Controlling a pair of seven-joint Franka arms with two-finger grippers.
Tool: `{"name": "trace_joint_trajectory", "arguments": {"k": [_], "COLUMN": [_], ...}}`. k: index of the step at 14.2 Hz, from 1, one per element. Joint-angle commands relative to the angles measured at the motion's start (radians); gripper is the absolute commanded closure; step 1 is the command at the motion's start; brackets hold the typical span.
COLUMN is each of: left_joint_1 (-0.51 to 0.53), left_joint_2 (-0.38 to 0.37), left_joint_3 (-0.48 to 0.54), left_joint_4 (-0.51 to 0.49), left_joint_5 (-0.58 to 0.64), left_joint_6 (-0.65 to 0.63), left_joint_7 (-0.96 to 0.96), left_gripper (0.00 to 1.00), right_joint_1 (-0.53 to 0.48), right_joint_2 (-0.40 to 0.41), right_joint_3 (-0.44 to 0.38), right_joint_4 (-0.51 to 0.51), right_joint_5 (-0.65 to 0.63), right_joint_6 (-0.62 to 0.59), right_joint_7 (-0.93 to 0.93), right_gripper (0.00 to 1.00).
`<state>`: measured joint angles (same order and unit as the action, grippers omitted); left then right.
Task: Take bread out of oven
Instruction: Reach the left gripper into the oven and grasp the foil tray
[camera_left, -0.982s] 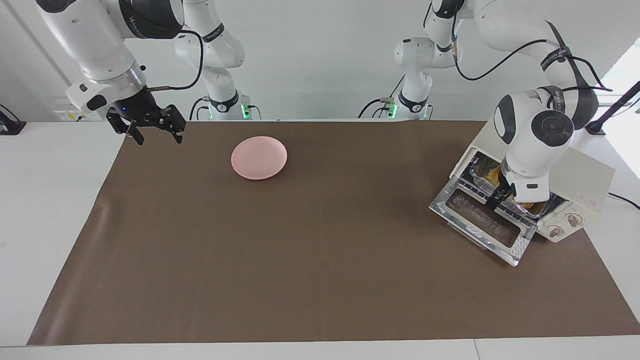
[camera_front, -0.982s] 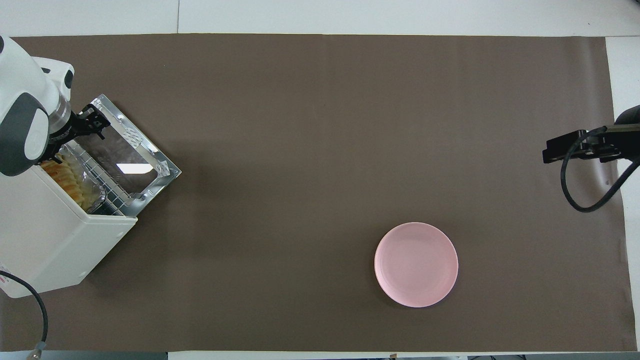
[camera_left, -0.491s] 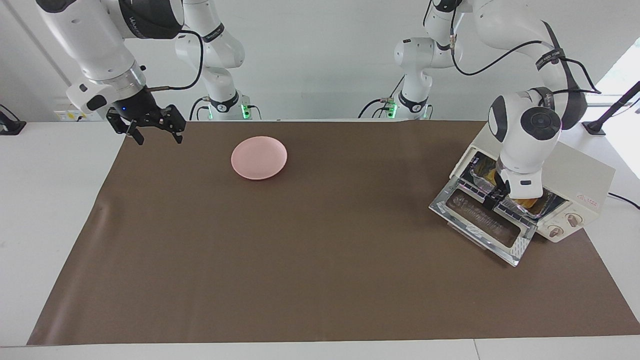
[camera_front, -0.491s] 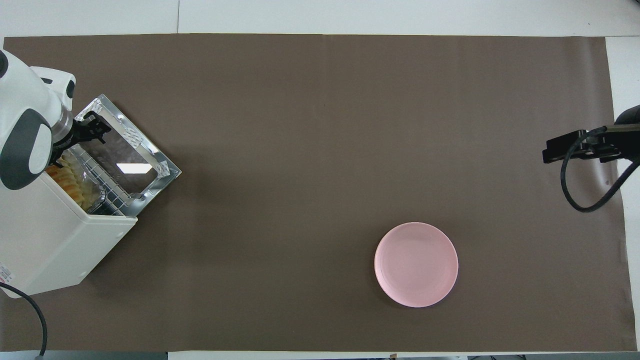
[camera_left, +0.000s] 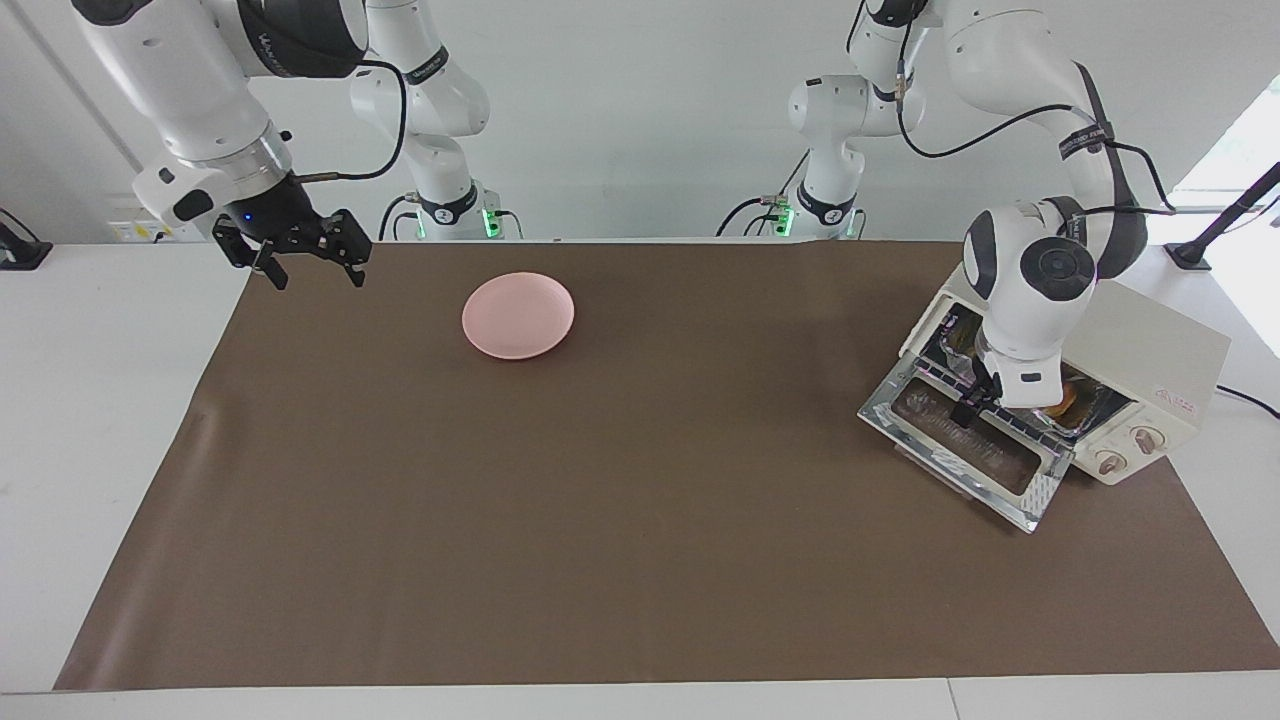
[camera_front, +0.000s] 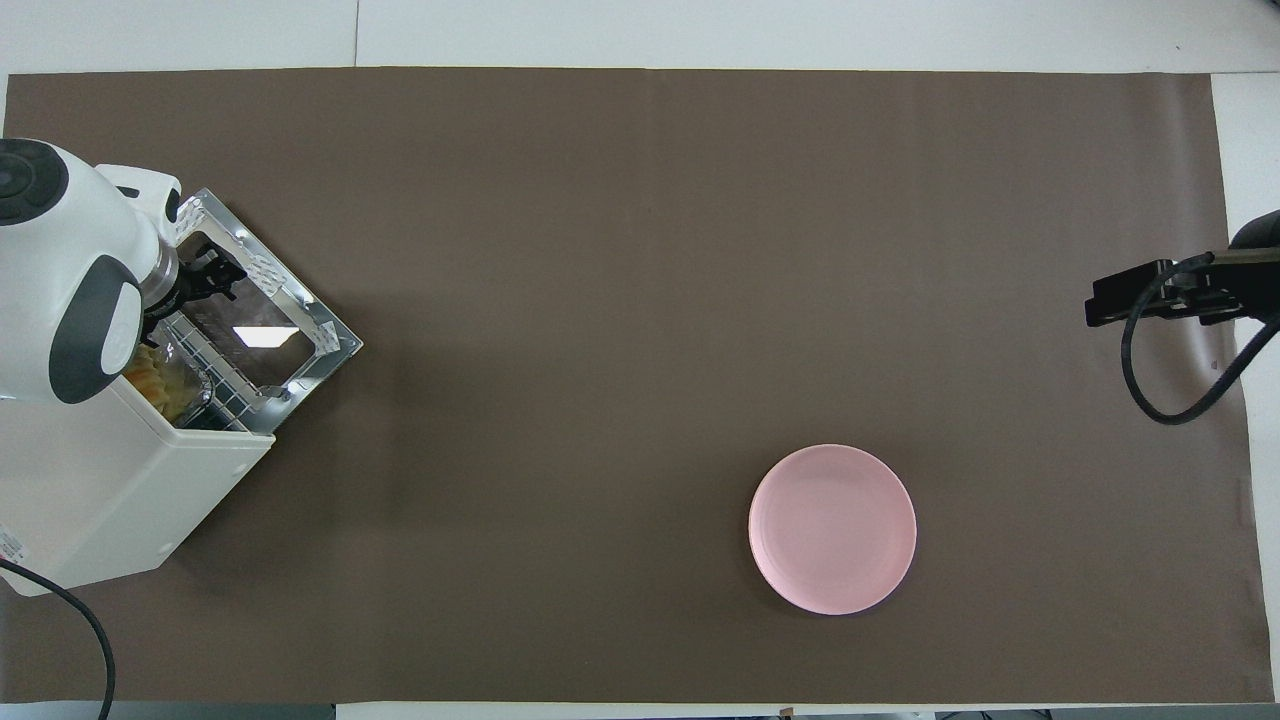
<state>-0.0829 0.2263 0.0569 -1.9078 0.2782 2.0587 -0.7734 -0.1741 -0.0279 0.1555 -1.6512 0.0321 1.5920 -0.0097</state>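
The cream-white oven (camera_left: 1165, 345) stands at the left arm's end of the table with its glass door (camera_left: 965, 450) dropped open. The golden bread (camera_left: 1065, 400) lies in a foil tray on the rack inside, mostly hidden by the left arm. It also shows in the overhead view (camera_front: 150, 378), inside the oven (camera_front: 110, 490). My left gripper (camera_left: 968, 408) hangs low over the inner edge of the open door (camera_front: 260, 320), just in front of the rack. It also shows in the overhead view (camera_front: 215, 277). My right gripper (camera_left: 312, 268) is open and empty, waiting in the air over the mat's edge at the right arm's end.
A pink round plate (camera_left: 518, 315) sits on the brown mat (camera_left: 600, 520), toward the right arm's end and near the robots. It also shows in the overhead view (camera_front: 832, 528). The oven's power cable trails off the table edge.
My left gripper has come down lower over the open door. The bread has stayed inside. The right arm has not moved.
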Motion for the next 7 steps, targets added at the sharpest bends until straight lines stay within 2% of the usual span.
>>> {"name": "trace_joint_trajectory", "arguments": {"k": [1,2,3,4,5,7], "left_joint_1": [0.009,0.008,0.008,0.005,0.002,-0.008], "left_joint_2": [0.001,0.007,0.019,0.031,0.036,0.07], "left_joint_3": [-0.003,-0.003,-0.003,-0.003,-0.003,-0.006], "left_joint_4": [-0.033,-0.034,-0.034,-0.031,-0.022,0.044], "left_joint_5": [0.018,0.018,0.018,0.016,0.018,0.012], "left_joint_6": [0.047,0.052,0.06,0.061,0.066,0.071], "left_joint_7": [-0.017,-0.017,-0.017,-0.017,-0.015,-0.001], "left_gripper": [0.25,0.37,0.59,0.85,1.0,1.0], "right_joint_1": [-0.012,-0.012,-0.012,-0.012,-0.012,-0.012], "right_joint_2": [-0.017,-0.017,-0.017,-0.017,-0.017,-0.017], "right_joint_3": [0.007,0.007,0.007,0.007,0.007,0.007], "right_joint_4": [-0.015,-0.015,-0.015,-0.015,-0.015,-0.015], "right_joint_5": [0.002,0.002,0.003,0.003,0.003,0.003], "right_joint_6": [-0.007,-0.007,-0.007,-0.007,-0.007,-0.007], "right_joint_7": [-0.026,-0.026,-0.026,-0.026,-0.026,-0.026], "right_gripper": [0.0,0.0,0.0,0.0,0.0,0.0]}}
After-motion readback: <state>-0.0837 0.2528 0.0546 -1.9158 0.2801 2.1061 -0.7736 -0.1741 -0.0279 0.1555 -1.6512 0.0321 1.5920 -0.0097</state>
